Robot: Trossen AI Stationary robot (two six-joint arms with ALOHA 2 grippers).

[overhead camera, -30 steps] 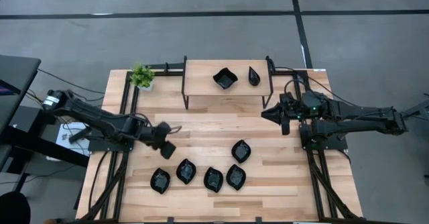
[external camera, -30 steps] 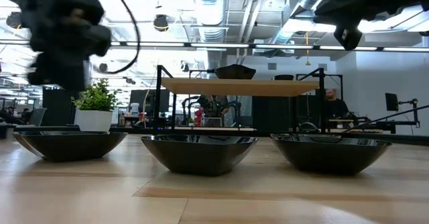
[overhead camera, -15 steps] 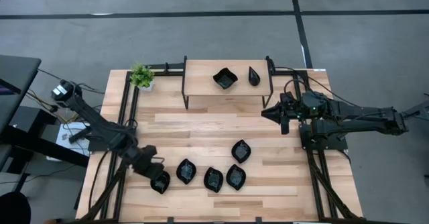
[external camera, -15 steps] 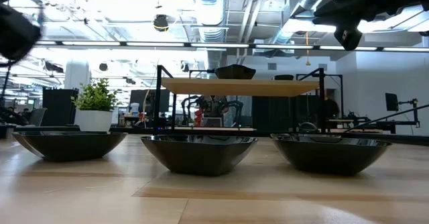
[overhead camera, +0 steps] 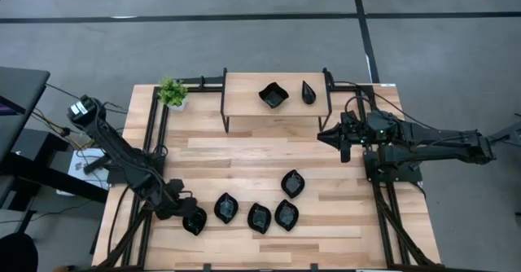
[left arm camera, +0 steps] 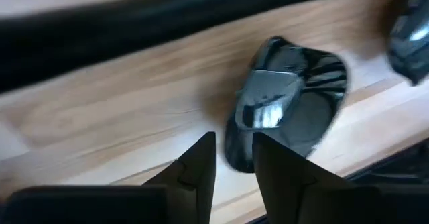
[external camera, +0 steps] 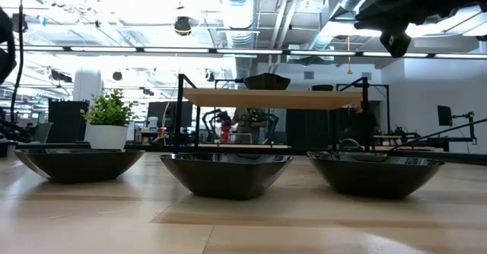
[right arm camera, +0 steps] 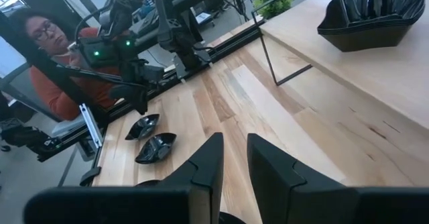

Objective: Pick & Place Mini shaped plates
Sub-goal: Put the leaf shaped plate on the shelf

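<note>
Several glossy black mini plates lie in a cluster near the table's front edge; the leftmost one (overhead camera: 194, 221) (left arm camera: 295, 106) rests on its base. Two more, a wavy square (overhead camera: 273, 95) and a teardrop (overhead camera: 308, 92), sit on the raised wooden shelf (overhead camera: 244, 101). My left gripper (overhead camera: 184, 210) (left arm camera: 233, 158) slants down at the leftmost plate's left end, fingers a narrow gap apart with the plate's rim between the tips. My right gripper (overhead camera: 328, 136) (right arm camera: 232, 150) hovers by the shelf's right leg, narrowly open with nothing between its fingers. My left gripper's fingertips (left arm camera: 201, 158) stand on either side of the leftmost plate's rim (left arm camera: 234, 143) at its left end, coming slanting down from the table's left. Whether they touch the rim I cannot tell. The plate rests on the table.
A small green plant (overhead camera: 172, 91) stands at the far left corner. Black rails (overhead camera: 155, 133) run along both sides of the table. The other plates (overhead camera: 226, 208) (overhead camera: 259, 217) (overhead camera: 286, 214) (overhead camera: 293, 183) lie close to the right. A person (right arm camera: 40, 56) sits beyond the table's left side.
My left gripper has swung from the table's middle left toward the near edge and down to the leftmost plate, rolling its wrist as it went. Its finger gap looks the same. No plate has moved.
</note>
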